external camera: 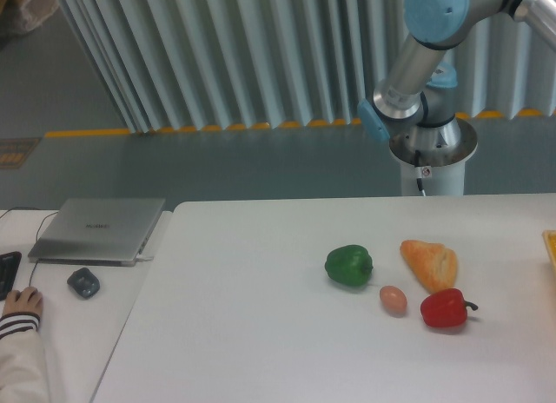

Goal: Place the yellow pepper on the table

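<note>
A large white table (pixel 261 333) with a rounded far-left corner fills the lower part of the view. Behind it a grey floor with a yellow line is seen, and beyond that a wall of pale vertical slats. Toward the table's right side four foods are grouped: a green pepper (pixel 349 266), an orange-tan bread (pixel 430 263) just to its right, an egg (pixel 393 300) nearer the front edge between them, and a red pepper (pixel 446 308) beside the egg. At the right edge a sliver of something yellow-orange (pixel 551 247) is cut off by the frame (it cannot be identified). The yellow pepper is not seen anywhere.

On a paler side desk (pixel 61 281) to the left, a closed laptop (pixel 98 230) is placed, its lid lettering too small to read, with a dark mouse (pixel 83 283) before it and a person's hand (pixel 21 303) at the desk's near-left edge.

Only the robot arm (pixel 426 47) and its base behind the far edge are shown; the pincer lies outside the frame, so its state cannot be told.
</note>
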`<action>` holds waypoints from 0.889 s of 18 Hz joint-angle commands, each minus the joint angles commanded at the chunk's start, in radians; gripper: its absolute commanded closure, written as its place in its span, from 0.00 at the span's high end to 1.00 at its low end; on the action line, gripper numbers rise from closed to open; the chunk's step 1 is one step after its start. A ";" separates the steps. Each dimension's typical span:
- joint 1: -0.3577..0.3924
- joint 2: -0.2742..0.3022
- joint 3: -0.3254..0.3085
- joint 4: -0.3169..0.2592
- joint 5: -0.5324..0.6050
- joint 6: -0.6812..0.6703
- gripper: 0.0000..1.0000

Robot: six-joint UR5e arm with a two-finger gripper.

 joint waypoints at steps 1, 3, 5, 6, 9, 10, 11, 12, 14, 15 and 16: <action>-0.002 0.006 0.000 -0.003 -0.002 -0.012 0.57; -0.002 0.024 0.000 -0.040 -0.006 -0.019 0.53; -0.002 0.046 0.000 -0.070 -0.008 -0.020 0.53; -0.003 0.063 0.002 -0.098 -0.009 -0.022 0.53; -0.005 0.116 0.002 -0.210 -0.081 -0.022 0.53; -0.005 0.129 0.002 -0.247 -0.109 -0.022 0.53; -0.005 0.146 0.002 -0.277 -0.127 -0.022 0.53; -0.006 0.156 0.002 -0.300 -0.133 -0.022 0.53; -0.021 0.173 0.002 -0.336 -0.140 -0.022 0.53; -0.029 0.181 0.003 -0.363 -0.147 -0.022 0.53; -0.031 0.189 0.003 -0.380 -0.164 -0.028 0.53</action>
